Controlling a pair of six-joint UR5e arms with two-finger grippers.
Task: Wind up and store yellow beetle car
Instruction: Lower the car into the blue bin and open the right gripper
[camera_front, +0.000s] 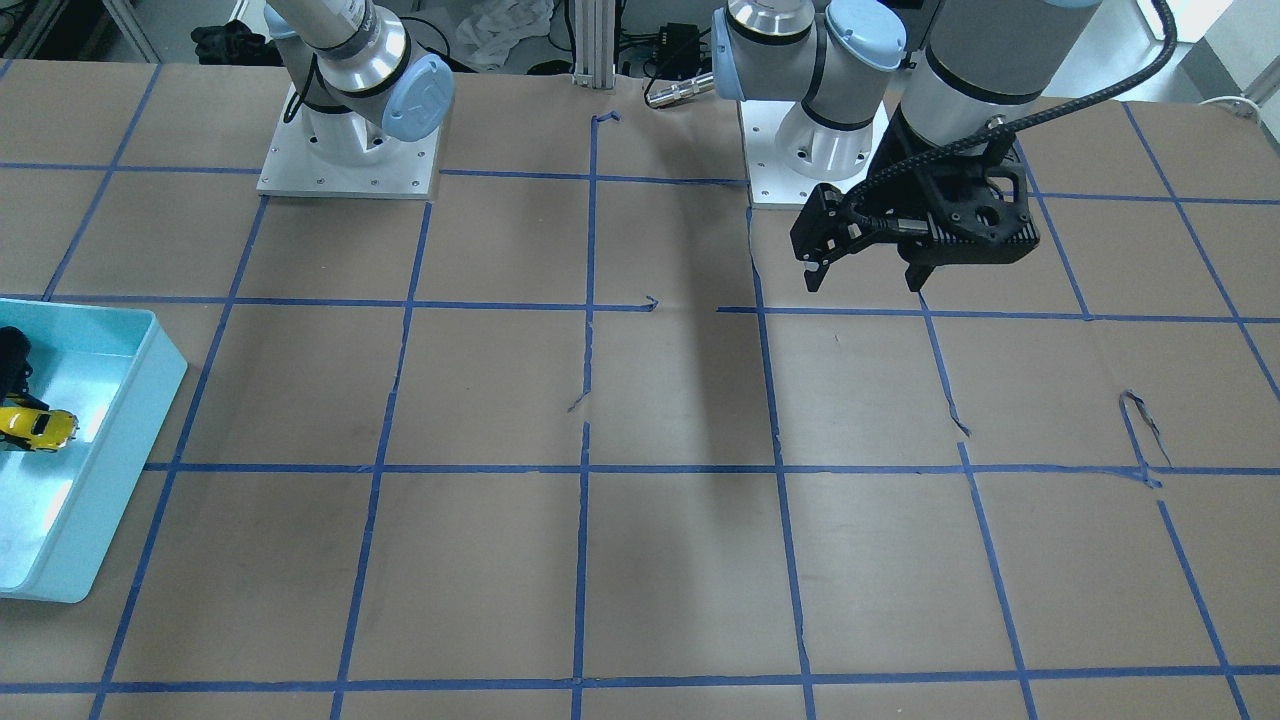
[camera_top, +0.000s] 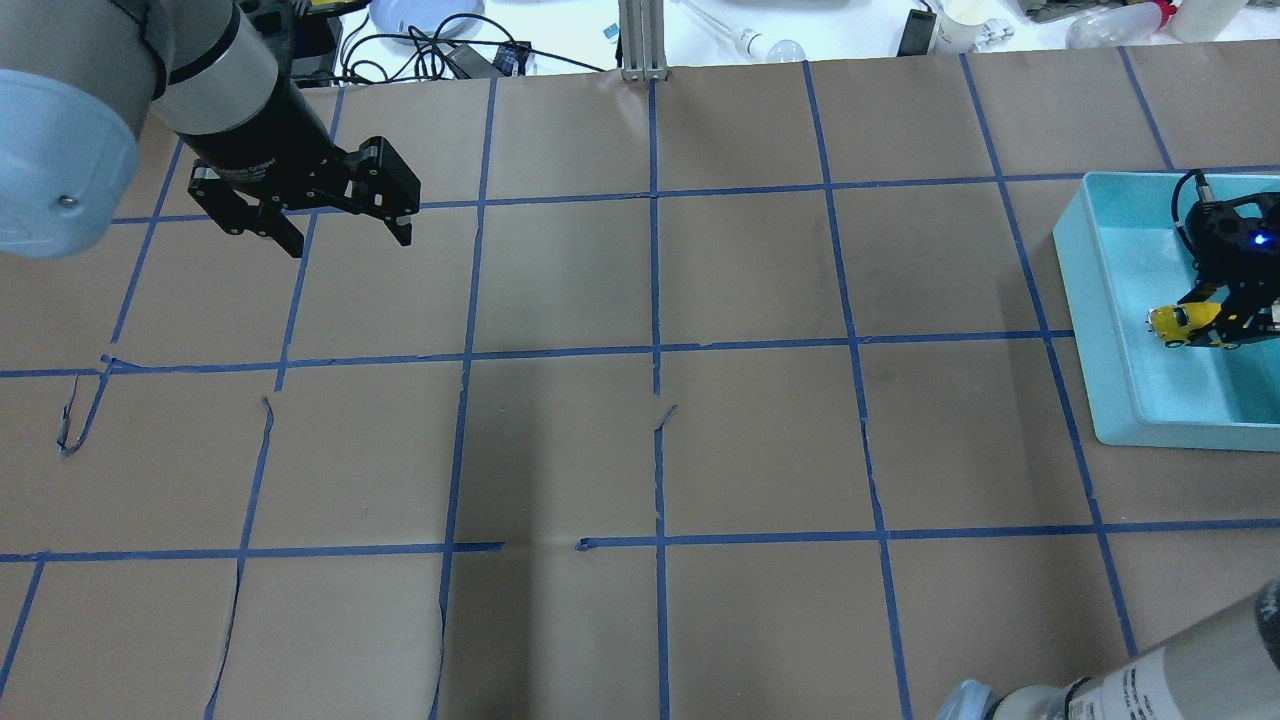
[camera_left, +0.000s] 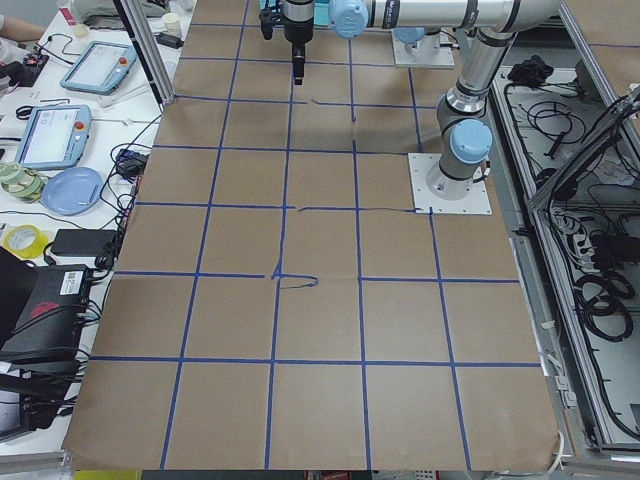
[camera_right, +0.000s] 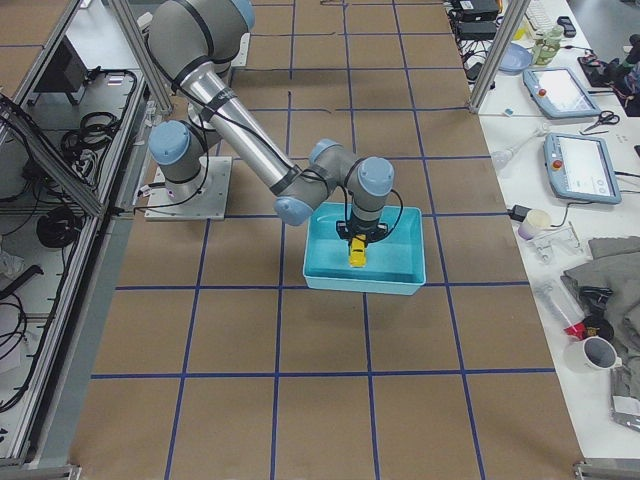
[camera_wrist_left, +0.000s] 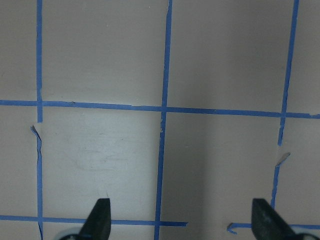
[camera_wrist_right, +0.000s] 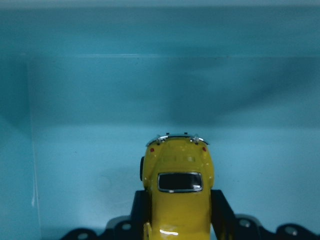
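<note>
The paper-covered bench (camera_top: 700, 450) carried a turquoise bin (camera_top: 1100, 330) at its right edge. The left gripper (camera_top: 350, 245) hung above the bench's left half, its 2 fingers spread wide and empty. The right gripper (camera_top: 1228, 325) reached down into the bin, its 2 fingers opening at the sides of the yellow beetle car (camera_wrist_right: 177, 200). Whether the car's wheels touched the bin floor could not be told.

Brown paper-covered table (camera_front: 680, 600), blue tape grid (camera_front: 480, 468)
</note>
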